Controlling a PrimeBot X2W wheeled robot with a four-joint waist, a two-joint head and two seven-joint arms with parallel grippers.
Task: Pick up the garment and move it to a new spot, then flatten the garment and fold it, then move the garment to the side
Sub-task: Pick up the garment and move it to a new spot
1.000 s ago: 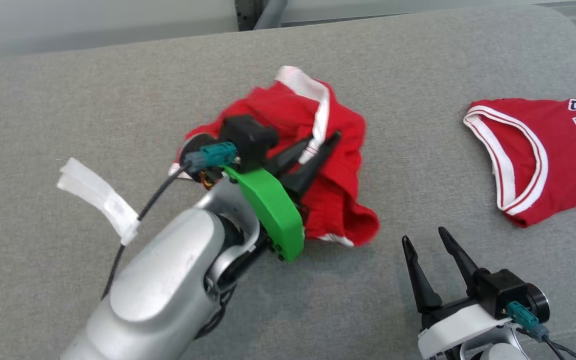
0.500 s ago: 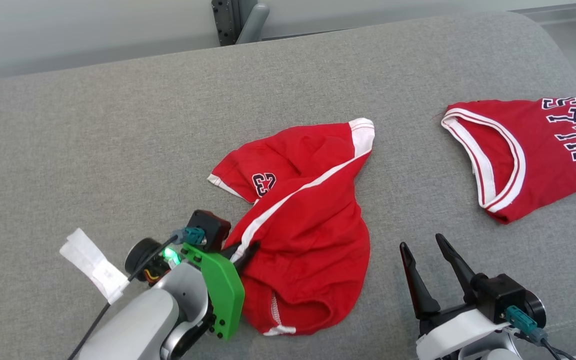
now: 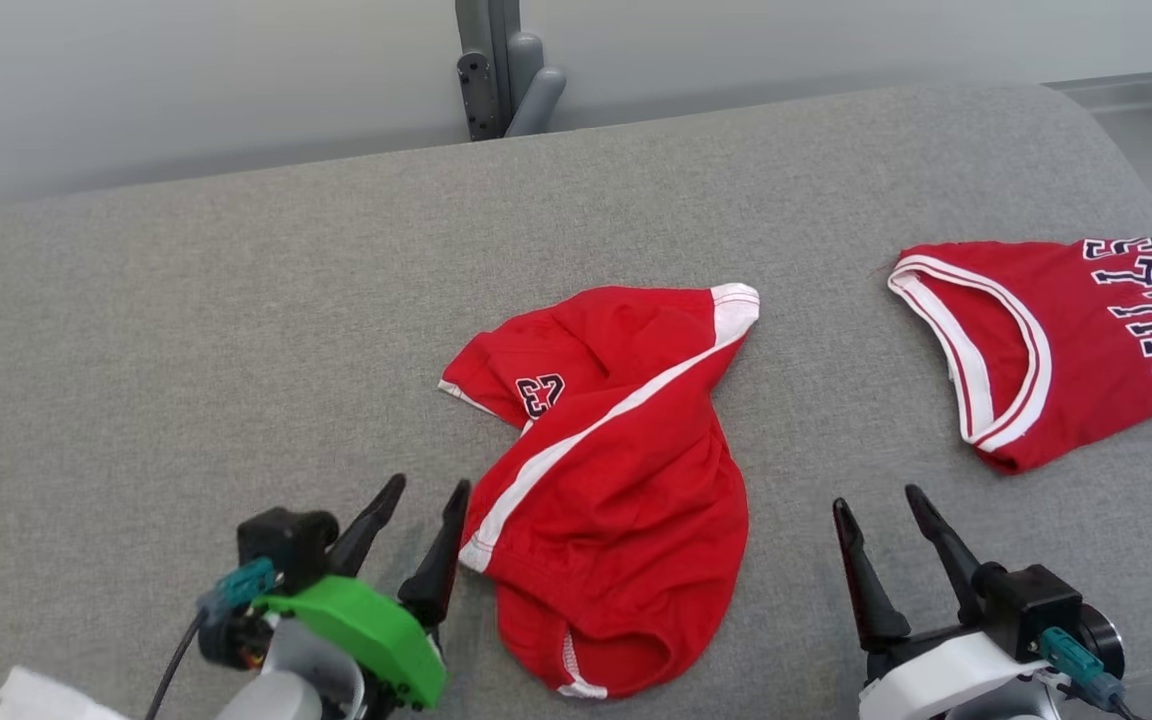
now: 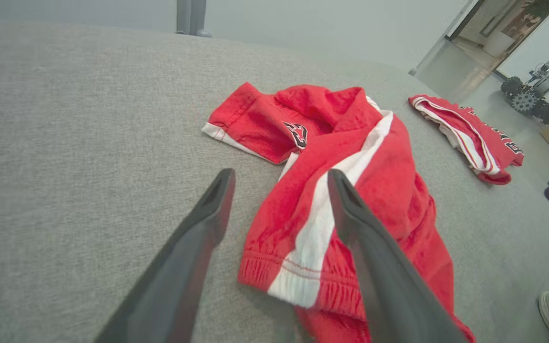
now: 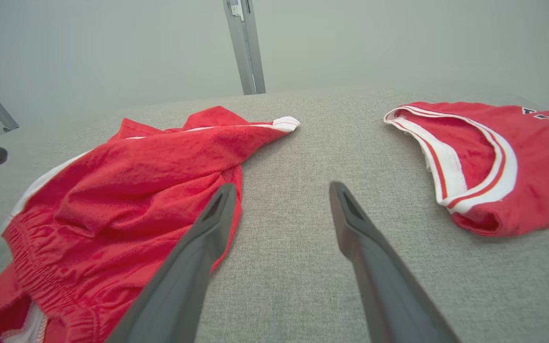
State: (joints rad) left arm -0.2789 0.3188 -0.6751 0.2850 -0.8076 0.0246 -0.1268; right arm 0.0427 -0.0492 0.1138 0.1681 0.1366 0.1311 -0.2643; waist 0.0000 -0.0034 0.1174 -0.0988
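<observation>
The red fabric shorts (image 3: 626, 500), white-striped and marked 23, lie crumpled at the centre of the head view on the grey upholstered bench (image 3: 186, 350). At lower left the left gripper (image 3: 429, 485) sits just beside their waistband, jaws apart and empty. At lower right the right gripper (image 3: 876, 498) likewise has its jaws apart, empty. A red sleeveless jersey (image 3: 1086, 340) lies at the right edge.

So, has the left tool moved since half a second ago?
Yes. The left tool let go and backed leftward, away from the shorts.
</observation>
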